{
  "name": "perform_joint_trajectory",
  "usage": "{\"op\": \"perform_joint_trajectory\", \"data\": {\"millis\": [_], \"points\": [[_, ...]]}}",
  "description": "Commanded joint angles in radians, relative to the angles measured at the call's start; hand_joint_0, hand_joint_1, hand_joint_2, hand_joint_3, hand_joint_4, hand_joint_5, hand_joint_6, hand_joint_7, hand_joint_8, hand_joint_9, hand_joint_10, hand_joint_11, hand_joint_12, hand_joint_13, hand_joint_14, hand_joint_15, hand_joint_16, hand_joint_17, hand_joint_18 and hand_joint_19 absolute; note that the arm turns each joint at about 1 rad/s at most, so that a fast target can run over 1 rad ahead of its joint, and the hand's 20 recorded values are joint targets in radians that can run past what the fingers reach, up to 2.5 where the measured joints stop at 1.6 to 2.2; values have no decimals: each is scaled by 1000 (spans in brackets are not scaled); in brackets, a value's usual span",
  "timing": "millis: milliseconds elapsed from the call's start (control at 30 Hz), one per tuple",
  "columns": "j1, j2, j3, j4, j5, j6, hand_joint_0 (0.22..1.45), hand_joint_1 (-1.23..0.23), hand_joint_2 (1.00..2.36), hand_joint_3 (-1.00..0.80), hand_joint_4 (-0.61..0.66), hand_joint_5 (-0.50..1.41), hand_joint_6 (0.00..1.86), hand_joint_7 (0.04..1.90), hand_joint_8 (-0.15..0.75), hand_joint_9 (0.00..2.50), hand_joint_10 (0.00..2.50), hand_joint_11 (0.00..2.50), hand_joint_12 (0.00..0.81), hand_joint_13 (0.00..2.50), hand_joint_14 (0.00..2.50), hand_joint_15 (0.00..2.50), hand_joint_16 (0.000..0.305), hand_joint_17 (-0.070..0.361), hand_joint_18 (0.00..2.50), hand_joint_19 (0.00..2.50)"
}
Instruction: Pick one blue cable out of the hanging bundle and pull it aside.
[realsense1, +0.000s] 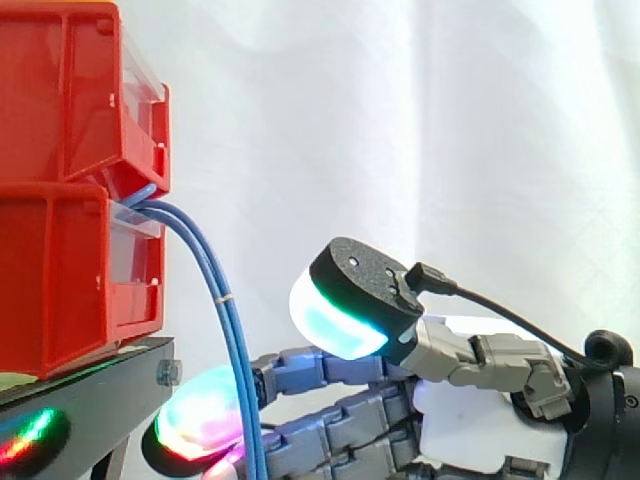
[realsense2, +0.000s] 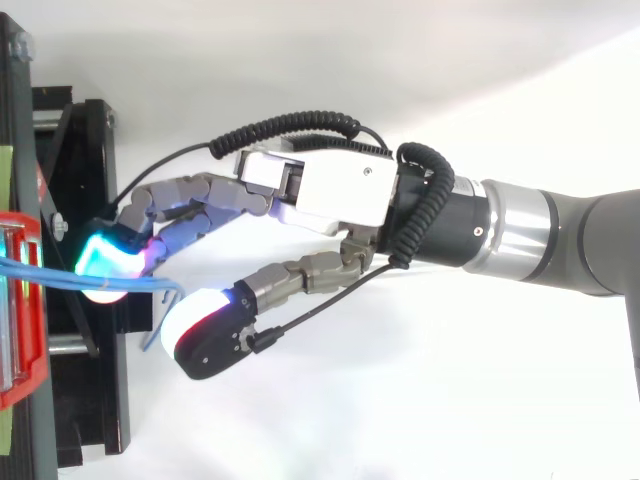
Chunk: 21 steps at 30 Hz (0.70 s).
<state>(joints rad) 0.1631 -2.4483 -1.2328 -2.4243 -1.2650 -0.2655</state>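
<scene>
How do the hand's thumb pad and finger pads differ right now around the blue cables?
The finger pads glow magenta and green; the thumb pad glows cyan-white. The finger pads sit low at the blue cables; the thumb pad is raised and clear of them. Both belong to the open hand.

I see the upper bin (realsense1: 60, 100) stacked on the lower bin (realsense1: 60, 290) at the left, on the stand (realsense1: 100, 372). The cables (realsense1: 226, 310) come out between the two bins and hang down beside the stand's edge. The hand (realsense2: 330, 190) reaches in from the right, its outstretched fingers (realsense1: 330, 368) behind the cables, the thumb (realsense1: 350, 295) above, apart.
</scene>
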Motion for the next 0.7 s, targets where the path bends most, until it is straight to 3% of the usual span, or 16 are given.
{"op": "perform_joint_trajectory", "data": {"millis": [0,400,667], "points": [[7,0,0,-30,-1,51,546,-558,1000,-493,294,-129,503,972,273,724,8,240,300,642,12,308,41,92,458,310],[9,0,1,-32,-2,106,562,-562,1002,-471,263,-103,501,1151,272,769,10,287,296,688,13,345,42,94,501,340],[9,0,1,-32,-4,177,601,-567,1011,-382,230,-88,500,1225,268,788,10,295,291,704,14,352,41,92,510,352]]}}
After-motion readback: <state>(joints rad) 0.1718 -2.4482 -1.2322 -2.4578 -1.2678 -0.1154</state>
